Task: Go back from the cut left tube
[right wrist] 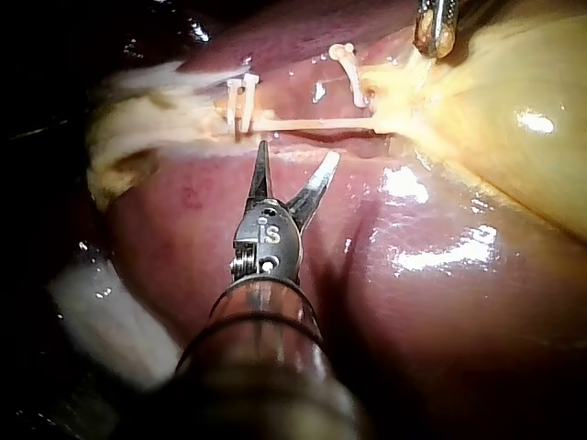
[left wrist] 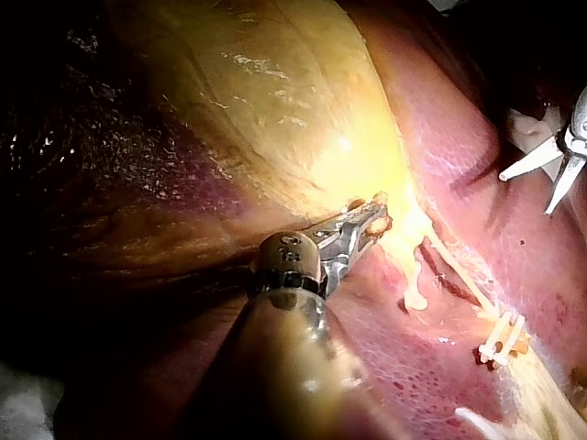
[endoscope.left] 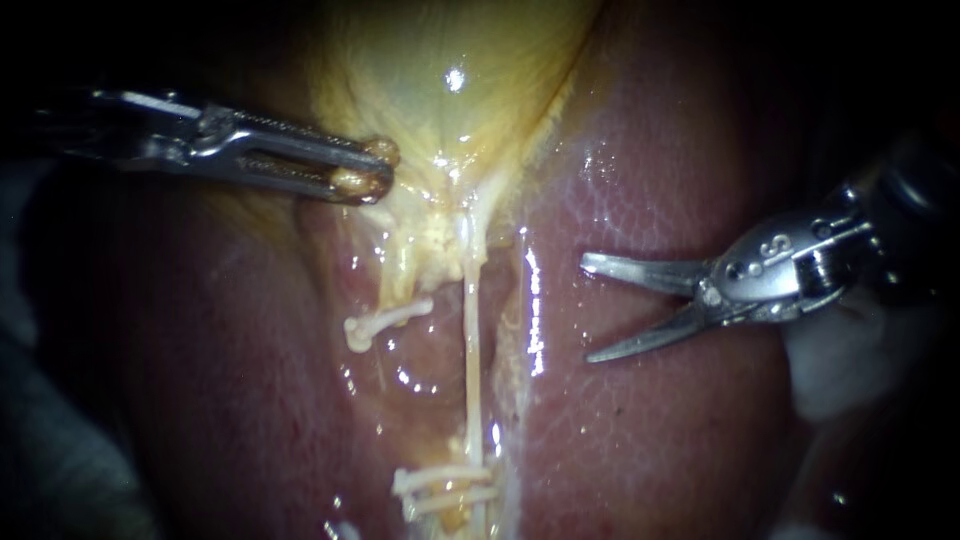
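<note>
Your right instrument point(endoscope.left: 586, 310) well apart from cut left tube point(endoscope.left: 385, 322), blades wide, empty (retreat looks nearly done); your left instrument point(endoscope.left: 378, 170) clamps gallbladder point(endoscope.left: 440, 70).

Cut left tube point(endoscope.left: 395, 280) hangs short (pale yellow, glistening), end clipped.

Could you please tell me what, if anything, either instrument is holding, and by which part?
The left instrument holds the gallbladder by the edge of its narrow end. The right instrument is open over the liver and holds nothing.
</note>
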Robot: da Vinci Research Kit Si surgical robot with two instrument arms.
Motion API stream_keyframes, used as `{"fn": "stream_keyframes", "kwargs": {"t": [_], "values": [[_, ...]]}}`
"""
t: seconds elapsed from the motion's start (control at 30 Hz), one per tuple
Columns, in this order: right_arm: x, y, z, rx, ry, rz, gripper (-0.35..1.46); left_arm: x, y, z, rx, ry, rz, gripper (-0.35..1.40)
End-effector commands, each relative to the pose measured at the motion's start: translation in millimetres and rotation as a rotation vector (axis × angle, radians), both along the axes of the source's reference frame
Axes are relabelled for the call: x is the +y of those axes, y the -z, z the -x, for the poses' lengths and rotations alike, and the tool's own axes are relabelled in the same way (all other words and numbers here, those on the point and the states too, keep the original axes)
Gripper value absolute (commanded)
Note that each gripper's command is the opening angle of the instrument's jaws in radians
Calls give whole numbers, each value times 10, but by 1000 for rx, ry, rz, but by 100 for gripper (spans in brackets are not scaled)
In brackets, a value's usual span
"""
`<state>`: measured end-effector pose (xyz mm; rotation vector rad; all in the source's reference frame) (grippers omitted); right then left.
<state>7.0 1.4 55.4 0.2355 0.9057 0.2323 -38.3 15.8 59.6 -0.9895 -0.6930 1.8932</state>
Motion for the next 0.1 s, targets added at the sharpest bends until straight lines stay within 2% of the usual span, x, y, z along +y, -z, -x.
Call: {"fn": "stream_keyframes", "kwargs": {"t": [0.03,0.1], "values": [[0,0,0,1,0,0,145,0,0,0,0,0,-1,-35],[0,0,0,1,0,0,145,0,0,0,0,0,-1,-35]]}}
